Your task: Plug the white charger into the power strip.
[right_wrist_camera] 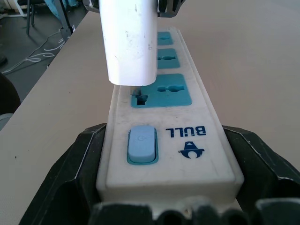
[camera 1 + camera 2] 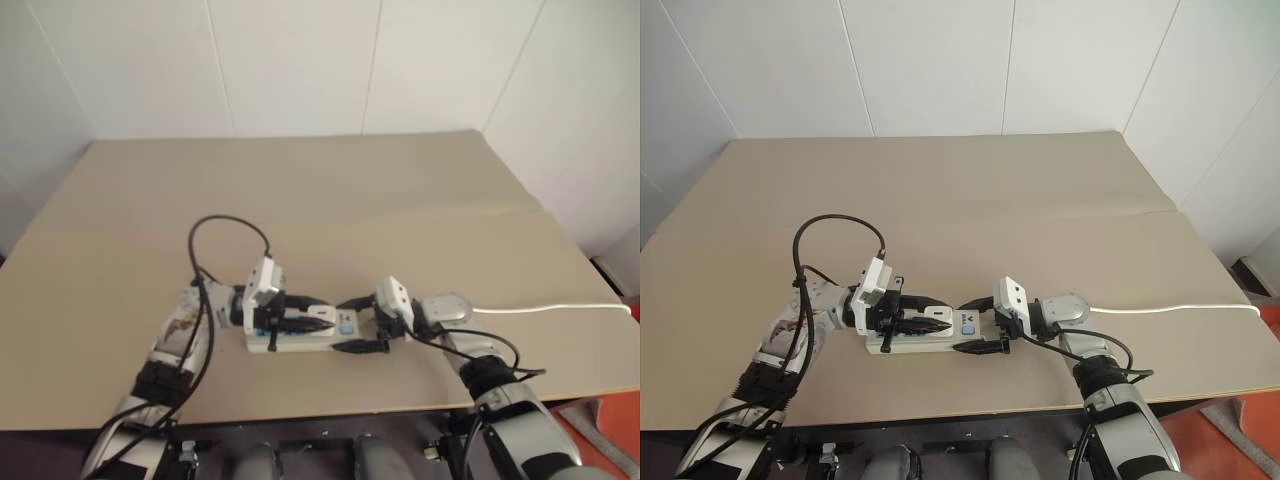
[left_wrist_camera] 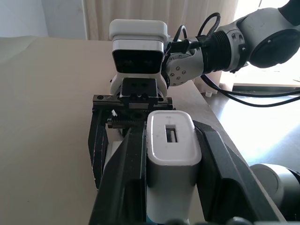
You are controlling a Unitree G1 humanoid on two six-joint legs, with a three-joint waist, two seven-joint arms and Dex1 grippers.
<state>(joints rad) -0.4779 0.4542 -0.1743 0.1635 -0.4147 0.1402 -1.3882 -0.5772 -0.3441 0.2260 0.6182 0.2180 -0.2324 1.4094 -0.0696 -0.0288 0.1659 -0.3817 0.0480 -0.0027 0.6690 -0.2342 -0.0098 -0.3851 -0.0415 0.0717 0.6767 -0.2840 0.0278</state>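
— Where does it all sit?

— On the broad tan wooden table (image 2: 300, 190) lies the long white plastic power strip (image 1: 161, 140), its switch end braced between the right gripper's (image 1: 168, 206) wide-set black fingers. The small white rounded charger (image 3: 169, 150) is clamped in the left gripper (image 3: 171, 187), hovering just over the nearest blue socket.

— The risk?

— Misaligned prongs (hidden underneath), I'd guess; pressing then could skid the strip or twist the charger.

Long white plastic power strip with blue-faced sockets (image 1: 164, 136): blue printed brand "BULL" on its top face beside the pale blue rocker switch (image 1: 141, 143), read upside down in the right wrist view; a small blue bull-head logo sits just under the lettering. No other legible text.
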